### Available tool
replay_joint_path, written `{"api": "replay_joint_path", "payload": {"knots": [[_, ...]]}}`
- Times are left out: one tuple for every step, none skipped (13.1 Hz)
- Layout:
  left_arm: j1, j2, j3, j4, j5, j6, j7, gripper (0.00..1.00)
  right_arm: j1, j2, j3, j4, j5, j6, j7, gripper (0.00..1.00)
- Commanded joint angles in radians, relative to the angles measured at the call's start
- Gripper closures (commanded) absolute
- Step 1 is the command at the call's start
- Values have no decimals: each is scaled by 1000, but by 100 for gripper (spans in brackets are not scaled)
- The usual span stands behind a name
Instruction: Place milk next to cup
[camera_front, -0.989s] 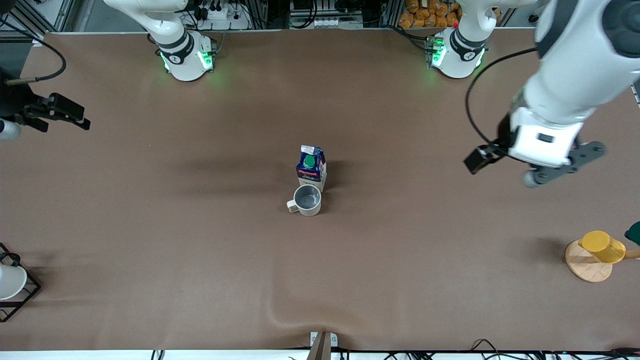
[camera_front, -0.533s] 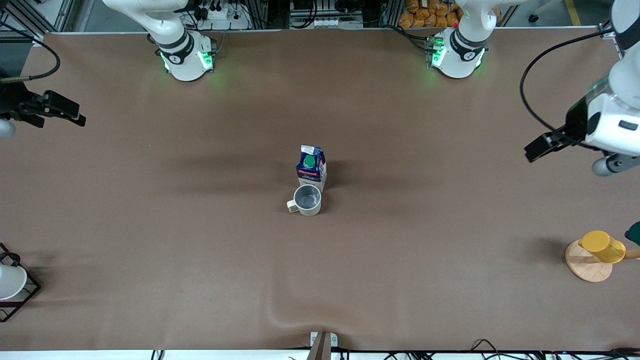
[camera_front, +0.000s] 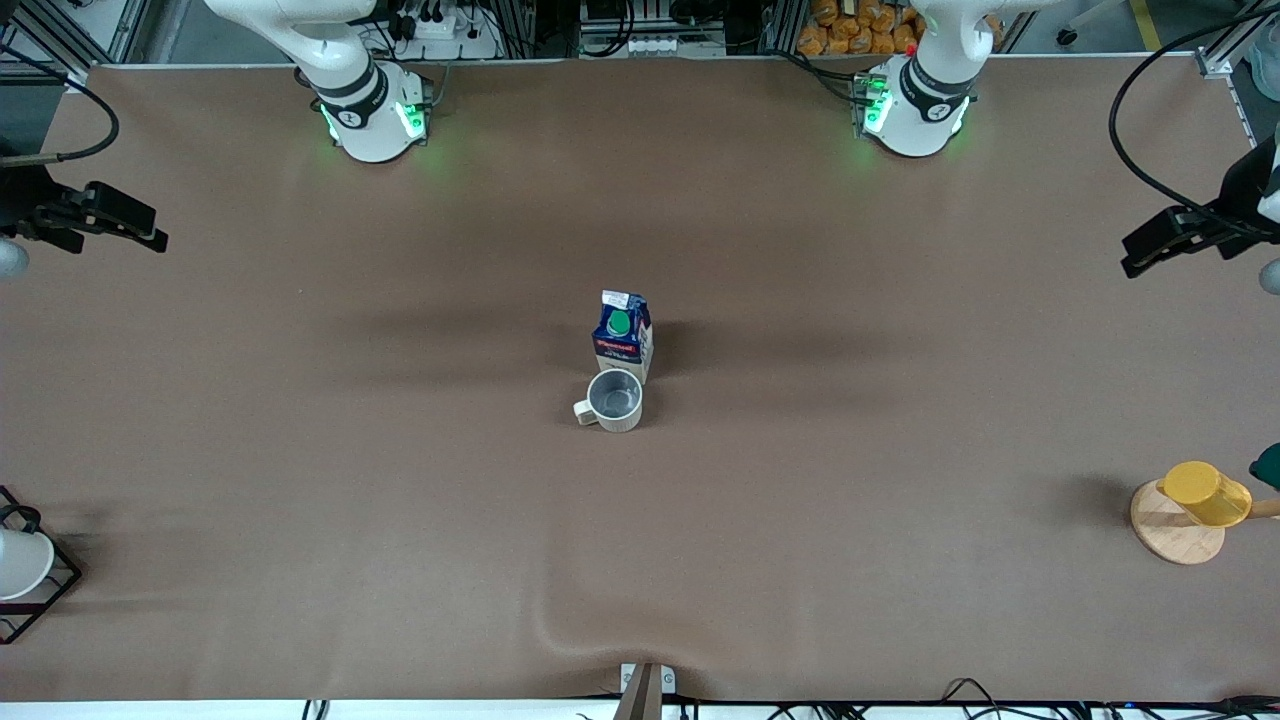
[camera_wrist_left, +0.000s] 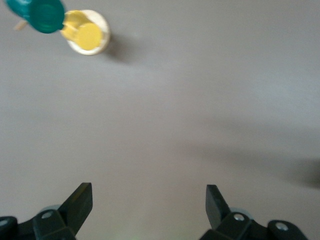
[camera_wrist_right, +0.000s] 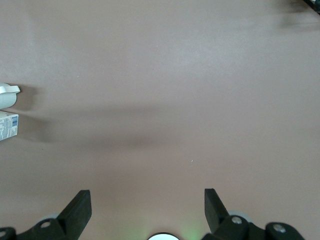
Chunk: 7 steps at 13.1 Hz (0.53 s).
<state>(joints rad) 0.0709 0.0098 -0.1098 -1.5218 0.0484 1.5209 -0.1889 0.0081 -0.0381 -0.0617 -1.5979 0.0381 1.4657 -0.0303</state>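
Note:
The milk (camera_front: 622, 335), a dark-blue carton with a green cap and red label, stands upright at the table's middle. The cup (camera_front: 613, 400), a pale beige mug with a grey-blue inside, stands right beside it, nearer to the front camera, about touching. My left gripper (camera_wrist_left: 148, 201) is open and empty, high over bare cloth at the left arm's end of the table. My right gripper (camera_wrist_right: 147, 202) is open and empty over bare cloth at the right arm's end. The edges of the milk (camera_wrist_right: 7, 126) and the cup (camera_wrist_right: 7, 95) show in the right wrist view.
A yellow cup (camera_front: 1205, 492) hangs on a stand with a round wooden base (camera_front: 1165, 535) at the left arm's end, with a teal object (camera_front: 1268, 465) beside it. A white cup sits in a black wire rack (camera_front: 45, 590) at the right arm's end. The cloth bulges (camera_front: 590, 640) near the front edge.
My left arm has swung away from the table's middle toward its own end, almost out of the front view. My right arm has barely shifted. Milk and cup have not moved.

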Motion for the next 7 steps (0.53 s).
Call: {"api": "replay_joint_path", "payload": {"knots": [[-16, -34, 6, -27, -56, 10, 32, 0, 10, -16, -7, -11, -15, 5, 13, 0], [-14, -34, 7, -21, -59, 10, 81, 0, 10, -14, -7, -11, -15, 4, 13, 0], [-14, -33, 9, -9, -70, 8, 139, 0, 10, -14, -7, -10, -15, 5, 13, 0], [-14, -28, 10, 8, -71, -19, 150, 0, 10, -16, -7, -4, -14, 7, 13, 0], [-14, -25, 13, 17, -73, -37, 151, 0, 12, -16, -6, -1, -15, 7, 13, 0], [-14, -24, 10, 19, -70, -47, 148, 0, 12, -14, -4, -2, -14, 8, 13, 0], [-14, -24, 6, 22, -61, -48, 146, 0, 12, -14, -4, -2, -15, 7, 13, 0]]}}
